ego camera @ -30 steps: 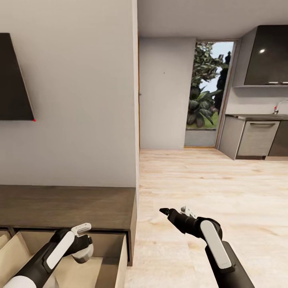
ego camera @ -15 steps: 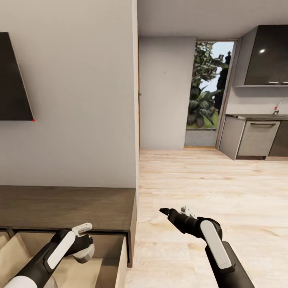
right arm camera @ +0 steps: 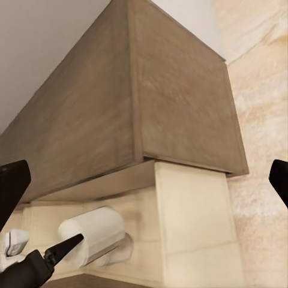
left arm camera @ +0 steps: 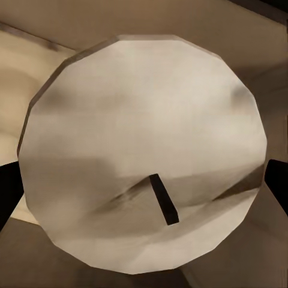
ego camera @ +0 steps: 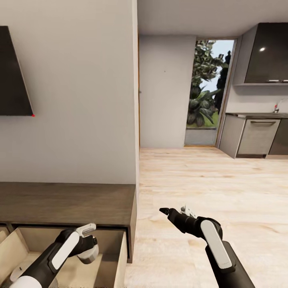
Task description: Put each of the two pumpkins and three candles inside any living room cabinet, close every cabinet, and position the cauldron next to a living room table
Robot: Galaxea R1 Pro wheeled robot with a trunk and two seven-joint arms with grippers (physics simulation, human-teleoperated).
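Observation:
A pale candle (ego camera: 91, 257) hangs over the pulled-out drawer (ego camera: 121, 256) of the dark brown cabinet (ego camera: 68, 202), with my left gripper (ego camera: 86, 249) shut on it. In the left wrist view the candle (left arm camera: 144, 120) shows its round top and dark wick, with a dark fingertip at each side. In the right wrist view the same candle (right arm camera: 93, 234) is seen from its side, held over the pale drawer (right arm camera: 192, 222). Deep in the drawer lies another pale round thing (ego camera: 17, 274), perhaps a candle. My right gripper (ego camera: 174, 209) stands open over the floor beside the cabinet's end. The pumpkins and the cauldron are out of view.
A dark wall screen (ego camera: 14, 76) hangs above the cabinet. The wall's corner (ego camera: 136, 120) ends right of the cabinet. Beyond lies pale wood floor (ego camera: 208, 180), with kitchen units (ego camera: 256, 136) at the far right and a glass door (ego camera: 206, 92) at the back.
My left gripper has sunk a little, down and rightward, with the candle toward the drawer. The head view has tilted slightly down. The right arm has stayed still.

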